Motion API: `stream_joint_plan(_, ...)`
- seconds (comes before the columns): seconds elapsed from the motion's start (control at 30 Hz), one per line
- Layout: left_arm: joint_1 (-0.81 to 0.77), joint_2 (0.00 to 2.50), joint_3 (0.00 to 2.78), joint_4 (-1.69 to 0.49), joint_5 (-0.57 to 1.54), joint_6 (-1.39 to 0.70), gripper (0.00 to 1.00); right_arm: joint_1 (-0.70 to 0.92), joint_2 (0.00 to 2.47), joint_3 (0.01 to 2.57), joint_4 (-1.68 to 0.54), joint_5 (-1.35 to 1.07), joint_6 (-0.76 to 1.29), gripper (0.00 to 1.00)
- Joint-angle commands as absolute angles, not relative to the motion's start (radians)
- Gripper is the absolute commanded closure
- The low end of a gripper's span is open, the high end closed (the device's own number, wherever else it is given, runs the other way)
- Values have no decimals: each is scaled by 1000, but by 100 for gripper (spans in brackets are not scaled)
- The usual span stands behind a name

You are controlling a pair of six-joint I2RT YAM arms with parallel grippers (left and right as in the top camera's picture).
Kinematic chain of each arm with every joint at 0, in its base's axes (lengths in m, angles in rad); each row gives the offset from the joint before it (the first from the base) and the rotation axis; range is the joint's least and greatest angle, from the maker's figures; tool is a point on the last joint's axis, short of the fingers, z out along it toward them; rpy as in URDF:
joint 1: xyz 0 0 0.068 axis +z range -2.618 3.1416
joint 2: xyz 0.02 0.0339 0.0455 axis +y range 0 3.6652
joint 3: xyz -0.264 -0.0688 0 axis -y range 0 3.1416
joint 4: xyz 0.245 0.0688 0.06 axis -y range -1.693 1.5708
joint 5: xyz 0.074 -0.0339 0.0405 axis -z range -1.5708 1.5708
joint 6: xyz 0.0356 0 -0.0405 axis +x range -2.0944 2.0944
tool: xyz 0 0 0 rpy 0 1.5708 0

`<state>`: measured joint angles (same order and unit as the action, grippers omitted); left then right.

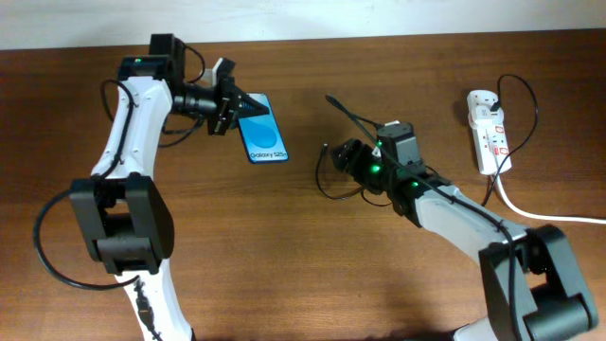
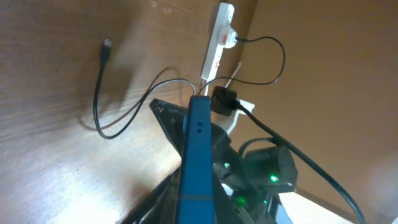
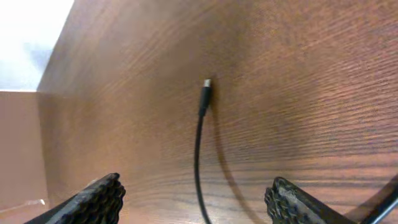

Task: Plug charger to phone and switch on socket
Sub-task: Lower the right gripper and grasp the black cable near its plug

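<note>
My left gripper (image 1: 227, 106) is shut on the phone (image 1: 262, 131), which has a blue frame and a blue "Galaxy S25" screen, and holds it at the back left. In the left wrist view the phone (image 2: 198, 149) shows edge-on between the jaws. The charger, a thin black cable, lies on the table with its tip (image 1: 329, 98) free; the tip also shows in the left wrist view (image 2: 107, 45). My right gripper (image 1: 337, 157) is open over the cable. In the right wrist view the cable (image 3: 199, 143) runs between the spread fingers (image 3: 196, 199), tip ahead. The white socket (image 1: 488, 128) lies at the far right.
The socket's thick white lead (image 1: 530, 210) runs off the right edge. A black cable arcs from the plug on the socket (image 2: 219, 37). The right arm (image 2: 267, 168) sits behind the phone in the left wrist view. The table is dark wood.
</note>
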<state>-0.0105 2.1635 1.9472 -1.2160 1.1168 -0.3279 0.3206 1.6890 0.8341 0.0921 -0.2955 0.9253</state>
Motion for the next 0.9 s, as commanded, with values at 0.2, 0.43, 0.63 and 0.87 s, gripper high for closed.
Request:
stream_joint_plan(0.2, -20, 2133, 1945, -1329, 1156, -353, 100, 329, 1726, 838, 114, -303, 913, 23)
stream_joint_plan(0.43, -15, 2133, 1945, -1366, 1175, -377, 100, 355, 1726, 838, 163, -271, 913, 28)
stream_joint_plan(0.63, -10, 2133, 1945, -1317, 1231, -318, 100, 392, 1728, 838, 184, -213, 913, 37)
stream_joint_plan(0.87, -6, 2133, 1945, -1318, 1068, -304, 100, 392, 1806, 841, 271, -312, 913, 38)
